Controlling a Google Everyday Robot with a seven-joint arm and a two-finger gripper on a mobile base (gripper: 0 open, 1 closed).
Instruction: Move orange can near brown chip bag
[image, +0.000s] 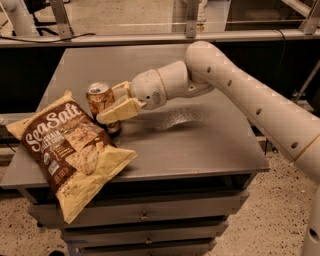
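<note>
The orange can stands upright on the grey table, right beside the upper right edge of the brown chip bag. The bag lies flat at the table's front left, its lower corner hanging over the front edge. My gripper reaches in from the right, and its pale fingers are opening around the can, one in front and one behind it. The can's silver top with pull tab shows above the fingers; its lower part is partly hidden by the front finger.
The table sits on a cabinet with drawers below. A metal rail runs along the back edge. My arm crosses the right half of the table. The floor is speckled.
</note>
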